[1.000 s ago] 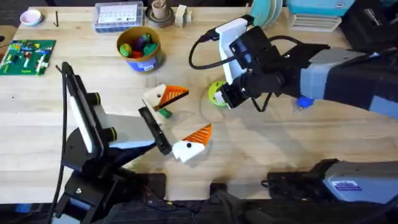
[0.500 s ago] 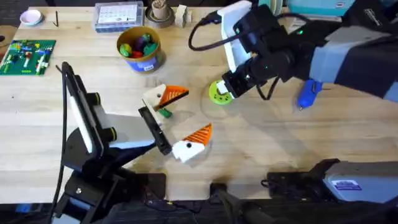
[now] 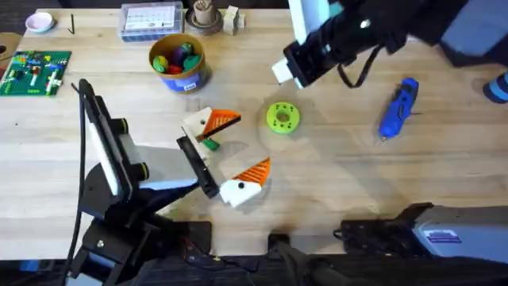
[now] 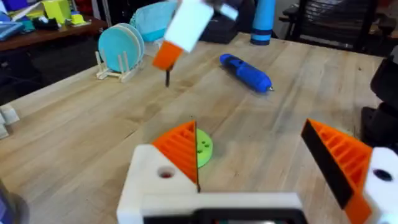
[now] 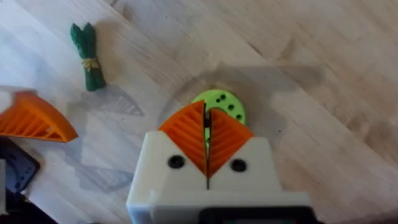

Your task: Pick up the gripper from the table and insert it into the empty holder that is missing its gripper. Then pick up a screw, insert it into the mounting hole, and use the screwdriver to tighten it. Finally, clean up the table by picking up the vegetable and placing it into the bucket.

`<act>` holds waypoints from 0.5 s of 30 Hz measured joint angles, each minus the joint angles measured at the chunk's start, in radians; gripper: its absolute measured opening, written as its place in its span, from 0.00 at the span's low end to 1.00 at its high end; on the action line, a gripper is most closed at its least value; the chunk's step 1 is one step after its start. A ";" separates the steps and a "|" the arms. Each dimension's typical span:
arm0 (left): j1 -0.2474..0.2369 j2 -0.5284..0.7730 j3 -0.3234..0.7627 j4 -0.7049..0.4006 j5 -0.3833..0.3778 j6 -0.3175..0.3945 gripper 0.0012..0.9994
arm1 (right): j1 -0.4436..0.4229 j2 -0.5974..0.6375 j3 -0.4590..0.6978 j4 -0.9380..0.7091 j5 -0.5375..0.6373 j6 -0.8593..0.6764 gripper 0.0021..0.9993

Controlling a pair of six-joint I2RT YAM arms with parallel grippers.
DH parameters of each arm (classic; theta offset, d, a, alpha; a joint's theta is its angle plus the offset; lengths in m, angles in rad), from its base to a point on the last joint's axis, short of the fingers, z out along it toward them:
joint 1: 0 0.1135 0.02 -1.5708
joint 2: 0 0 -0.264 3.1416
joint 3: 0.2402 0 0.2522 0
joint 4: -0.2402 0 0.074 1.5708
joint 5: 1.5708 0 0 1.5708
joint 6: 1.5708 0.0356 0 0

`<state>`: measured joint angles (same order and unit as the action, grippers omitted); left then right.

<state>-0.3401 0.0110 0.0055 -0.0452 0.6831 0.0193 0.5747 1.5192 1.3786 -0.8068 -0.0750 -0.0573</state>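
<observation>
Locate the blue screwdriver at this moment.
In the overhead view the screwdriver lies flat on the table's right side, right of the lime-green disc and below the raised right gripper, touching neither.

No text can be read; the bucket (image 3: 178,62) near the table's far edge has a label on its blue outside, its print too small to make out; a box (image 3: 151,20) at the far edge shows a printed grid, also illegible.
</observation>
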 joint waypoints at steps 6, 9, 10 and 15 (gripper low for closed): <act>0.000 0.000 0.000 0.000 0.000 0.000 0.99 | 0.012 0.000 0.136 -0.061 0.000 -0.004 0.00; 0.000 0.000 0.000 0.000 0.000 0.000 0.99 | 0.041 0.000 0.179 -0.064 0.001 -0.004 0.00; 0.000 0.000 0.000 0.000 0.000 0.000 0.99 | 0.053 0.000 0.192 -0.067 0.000 -0.004 0.00; 0.000 0.000 0.000 0.000 0.000 0.000 0.99 | 0.123 0.020 0.281 -0.093 0.001 -0.004 0.00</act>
<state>-0.3401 0.0109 0.0055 -0.0452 0.6830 0.0193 0.6975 1.5388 1.6599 -0.9002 -0.0744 -0.0612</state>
